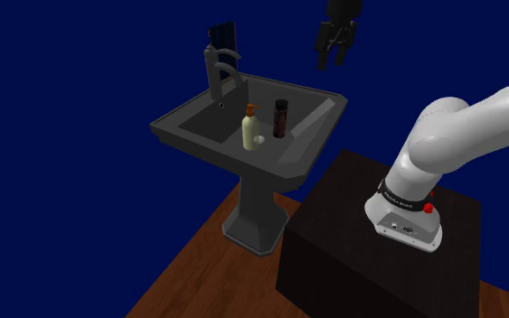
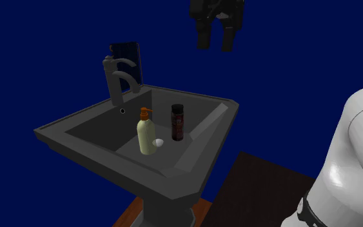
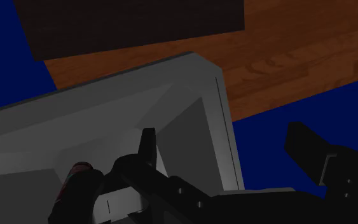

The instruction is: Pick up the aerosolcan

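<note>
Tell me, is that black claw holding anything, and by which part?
Nothing is held. The claw hangs open high above the sink, apart from the dark aerosol can standing in it.

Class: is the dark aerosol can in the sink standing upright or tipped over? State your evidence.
Upright. The aerosol can stands on its base in the sink, cap uppermost, beside the pale bottle, also upright.

Aerosol can (image 1: pixel 280 118) stands in sink (image 1: pixel 311 142), beside soap btl (image 1: pixel 249 128).
</note>
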{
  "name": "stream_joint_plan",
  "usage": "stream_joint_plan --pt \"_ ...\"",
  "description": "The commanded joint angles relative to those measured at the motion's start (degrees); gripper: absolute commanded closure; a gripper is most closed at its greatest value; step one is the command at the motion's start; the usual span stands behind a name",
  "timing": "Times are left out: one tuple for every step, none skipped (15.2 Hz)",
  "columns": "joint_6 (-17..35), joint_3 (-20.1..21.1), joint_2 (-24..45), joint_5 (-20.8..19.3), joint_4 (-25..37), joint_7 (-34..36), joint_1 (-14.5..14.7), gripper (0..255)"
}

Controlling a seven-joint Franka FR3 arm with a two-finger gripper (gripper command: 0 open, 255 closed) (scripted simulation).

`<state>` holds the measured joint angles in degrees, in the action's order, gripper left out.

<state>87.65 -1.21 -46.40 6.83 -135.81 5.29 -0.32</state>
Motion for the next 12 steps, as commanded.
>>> stream_joint_plan --pt "0.0 0.0 0.0 0.0 0.0 0.0 0.0 0" --pt "1.7 -0.4 1.1 -0.5 -0.6 -0.5 -0.3 0" --pt "3.4 -0.8 2.4 -1.0 -1.0 -1.0 -0.6 0" --pt "5.1 -1.3 3.6 -1.4 -1.5 -1.5 -0.9 0" --pt "6.8 -1.7 5.0 -1.8 -1.8 -2.0 -1.3 0" --pt "8.5 -2.1 6.4 -2.2 -2.1 -2.5 -1.6 0" --pt "10.2 -2.5 7.8 -2.6 -2.3 -3.0 -1.9 0" --pt "11.9 -3.0 9.3 -3.0 -2.4 -3.4 -2.2 0" --pt "13.6 -3.4 10.9 -3.4 -2.5 -3.9 -2.4 0" --pt "15.2 -3.9 12.5 -3.7 -2.5 -4.3 -2.7 0" --pt "16.8 -4.3 14.2 -4.0 -2.4 -4.8 -3.0 0" --pt "18.4 -4.8 15.9 -4.3 -2.2 -5.2 -3.2 0"
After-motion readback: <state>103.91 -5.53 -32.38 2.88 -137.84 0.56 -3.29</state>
